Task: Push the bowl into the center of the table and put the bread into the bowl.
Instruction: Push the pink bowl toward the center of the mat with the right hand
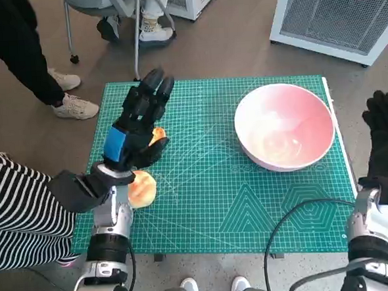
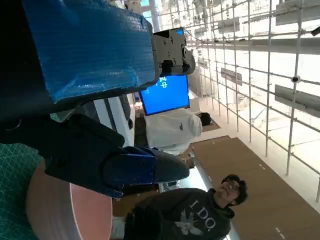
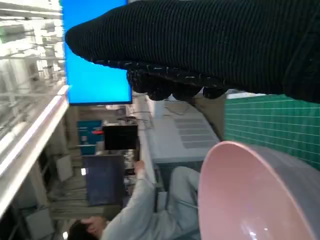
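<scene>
A green cutting mat printed with a white grid (image 1: 250, 201) is seen covering the small table from the head view. A wide, round pink bowl with a pale glossy inside (image 1: 284, 126) is found on the mat's right part, close to the right edge and well away from the middle. Two pieces of bread are placed on the left part: a rounded, pale golden roll (image 1: 142, 188) near the left edge, and a smaller orange-brown piece of bread (image 1: 157, 135) just beyond it, largely hidden. The black left hand with blue tape over its back (image 1: 137, 127) is held above the smaller piece, its fingers stretched forward and apart, with nothing grasped; whether the bread is touched cannot be told. The right hand in the black knitted glove (image 1: 386, 145) is raised just outside the mat's right edge, beside the bowl and apart from it, the fingers loosely extended and empty. In the right wrist view the bowl's pink rim (image 3: 235, 200) is seen just under the glove (image 3: 200, 45). A striped sleeve (image 1: 17, 216) and a person's white shoes (image 1: 73, 107) are visible at the left of the table.
</scene>
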